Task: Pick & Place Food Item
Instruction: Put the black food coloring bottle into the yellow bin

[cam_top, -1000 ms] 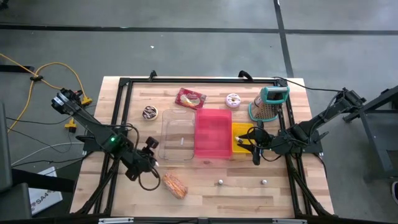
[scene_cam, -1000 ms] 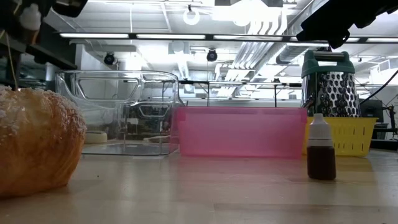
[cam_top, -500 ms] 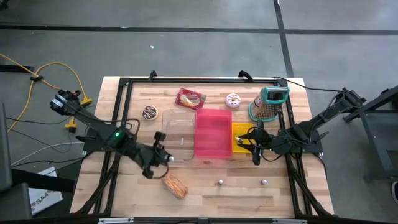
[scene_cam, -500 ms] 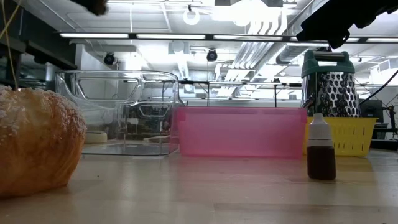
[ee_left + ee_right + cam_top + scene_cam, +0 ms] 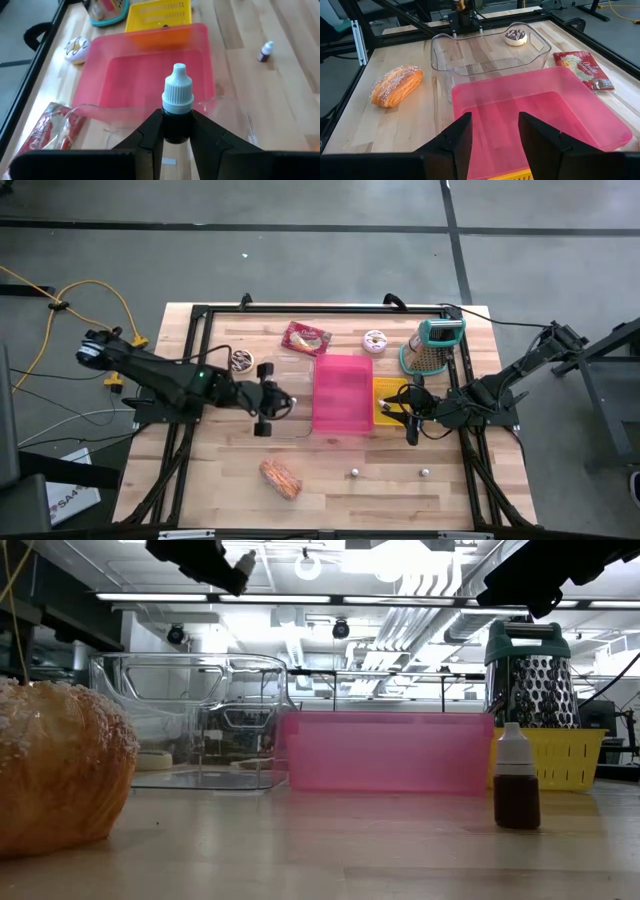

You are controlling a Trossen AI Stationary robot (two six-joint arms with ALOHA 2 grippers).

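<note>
A small dropper bottle (image 5: pixel 178 95) with a white cap and dark contents sits in my left gripper (image 5: pixel 176 119), which is shut on it. In the high view that gripper (image 5: pixel 270 404) hangs above the clear container (image 5: pixel 290 395), just left of the pink bin (image 5: pixel 343 394). It also shows at the top of the low view (image 5: pixel 215 558). My right gripper (image 5: pixel 495 137) is open with nothing between its fingers. It hovers by the yellow basket (image 5: pixel 390 402) at the pink bin's right side (image 5: pixel 411 416). A sugared pastry (image 5: pixel 281 477) lies on the table near the front. My left gripper pinches the bottle's dark body (image 5: pixel 176 127) just below the cap, between its two fingers (image 5: pixel 150 132). The white cap (image 5: pixel 178 90) sticks out past the fingertips. The fingers come from the table's left, slanting downward. The bottle is lifted clear, over the clear container.
Two more small bottles (image 5: pixel 354 473) (image 5: pixel 425 473) stand near the front edge. A chocolate donut (image 5: pixel 241 361), a red packet (image 5: pixel 306 338), a frosted donut (image 5: pixel 375 341) and a grater (image 5: pixel 432 346) sit along the far side. Bare wood lies at the front right.
My left gripper has swung from beside the pastry toward the table's far edge and right, rising a little and rolling. It now hangs over the clear container, still shut on the bottle. My right arm has kept still.
</note>
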